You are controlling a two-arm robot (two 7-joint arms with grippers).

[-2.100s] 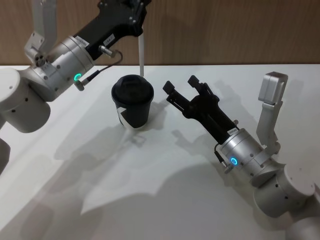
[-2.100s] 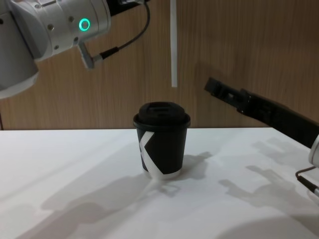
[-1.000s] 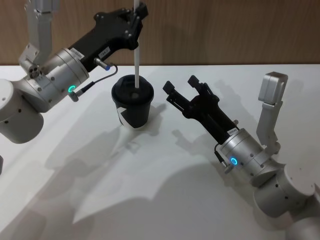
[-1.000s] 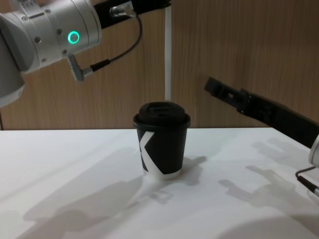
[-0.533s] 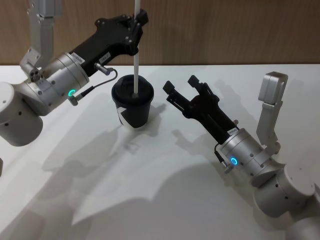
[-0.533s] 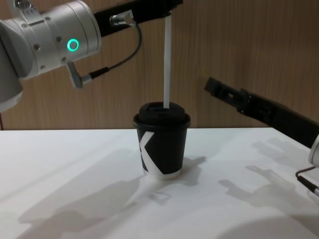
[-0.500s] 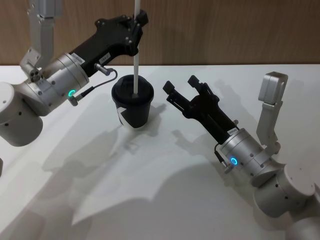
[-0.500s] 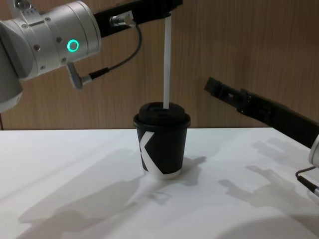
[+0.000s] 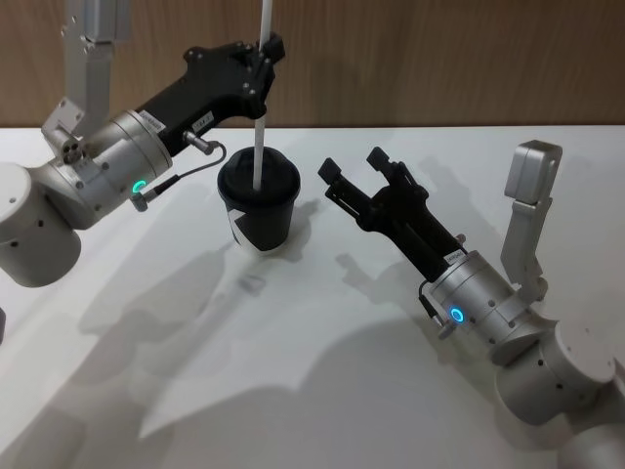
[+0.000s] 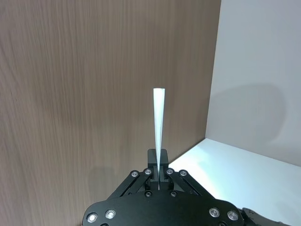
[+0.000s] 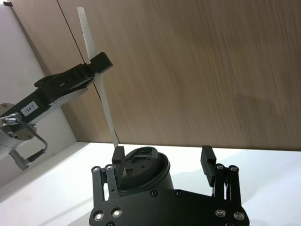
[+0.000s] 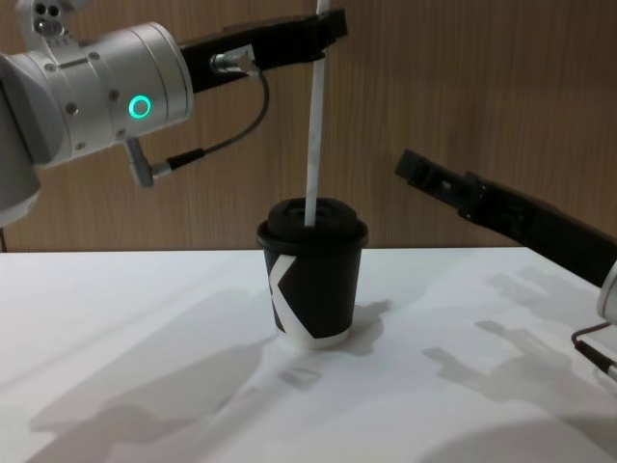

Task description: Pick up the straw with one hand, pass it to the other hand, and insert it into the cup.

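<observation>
Small black paper cup (image 12: 311, 280) with black plastic lid stands on the white table (image 9: 322, 391); a white angular K-like mark and white base band show on its wall. Long thin white straw (image 12: 313, 125) stands near-upright, its lower end in the lid. Left gripper (image 9: 262, 59), black with a small white label reading "184-7", is clamped on the straw's upper part. Right gripper (image 9: 356, 174), plain black, hangs just beside the cup, fingers spread, empty.

White surface (image 9: 293, 391) in front, wood-panelled wall (image 9: 439, 59) right behind it, soft shadows across surface.
</observation>
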